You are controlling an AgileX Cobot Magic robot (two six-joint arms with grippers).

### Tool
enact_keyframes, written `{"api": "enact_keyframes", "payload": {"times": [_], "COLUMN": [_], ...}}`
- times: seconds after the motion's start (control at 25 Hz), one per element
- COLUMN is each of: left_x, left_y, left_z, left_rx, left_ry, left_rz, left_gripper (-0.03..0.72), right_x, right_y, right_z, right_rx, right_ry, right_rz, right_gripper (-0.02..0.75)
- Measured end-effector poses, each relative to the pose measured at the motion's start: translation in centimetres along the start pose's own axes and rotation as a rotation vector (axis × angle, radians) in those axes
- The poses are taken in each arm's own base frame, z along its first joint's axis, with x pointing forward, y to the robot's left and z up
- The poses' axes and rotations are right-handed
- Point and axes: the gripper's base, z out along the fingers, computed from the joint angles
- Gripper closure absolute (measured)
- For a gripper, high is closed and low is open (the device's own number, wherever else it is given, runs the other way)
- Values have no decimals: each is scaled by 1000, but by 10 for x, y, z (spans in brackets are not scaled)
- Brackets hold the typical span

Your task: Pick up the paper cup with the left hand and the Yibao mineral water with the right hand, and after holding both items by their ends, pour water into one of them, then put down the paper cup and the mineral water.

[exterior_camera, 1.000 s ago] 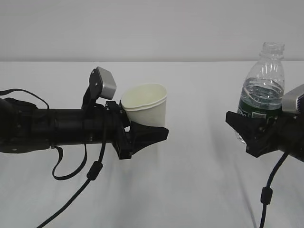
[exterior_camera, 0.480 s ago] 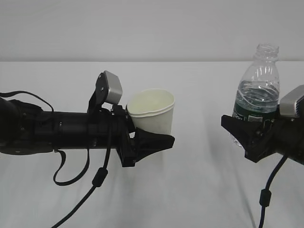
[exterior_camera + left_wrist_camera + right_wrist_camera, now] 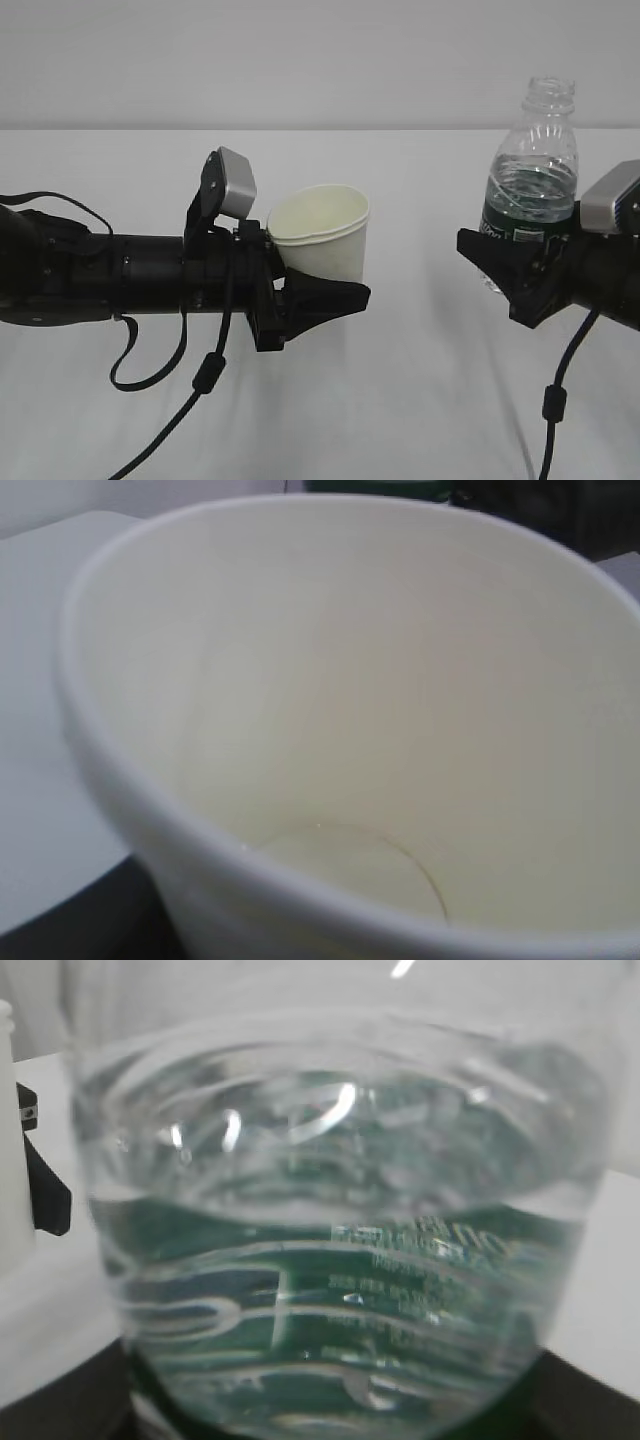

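My left gripper [image 3: 325, 290] is shut on the white paper cup [image 3: 325, 238] and holds it upright above the table, left of centre. The cup fills the left wrist view [image 3: 380, 710]; its cream inside looks empty. My right gripper [image 3: 505, 265] is shut on the Yibao mineral water bottle [image 3: 530, 170], clear and uncapped with a dark green label, held above the table at the right and leaning slightly right. The bottle fills the right wrist view [image 3: 340, 1230], with water in it. Cup and bottle are well apart.
A white table [image 3: 400, 400] lies under both arms, with a pale wall behind. Black cables [image 3: 552, 405] hang from the left arm [image 3: 205, 375] and the right arm. The cup's edge shows at the left of the right wrist view [image 3: 12, 1150].
The left gripper carried the cup a little to the right, then held still. The right gripper carried the bottle up and to the left, narrowing the gap to the cup.
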Motion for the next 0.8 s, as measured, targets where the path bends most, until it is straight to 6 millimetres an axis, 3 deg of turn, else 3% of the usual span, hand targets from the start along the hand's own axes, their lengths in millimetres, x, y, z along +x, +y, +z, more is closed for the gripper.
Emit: {"api": "enact_keyframes", "payload": {"times": [0.8], "left_x": [1], "left_y": [-4], "left_z": [0], "left_rx": [39], "left_ry": [13], "left_rz": [9], "left_gripper": [224], "right_x": [-23], "right_y": [-21], "right_z": [28], "right_rx": [-89], "right_ry": [79], "right_rz": [-245], "right_gripper": [276]}}
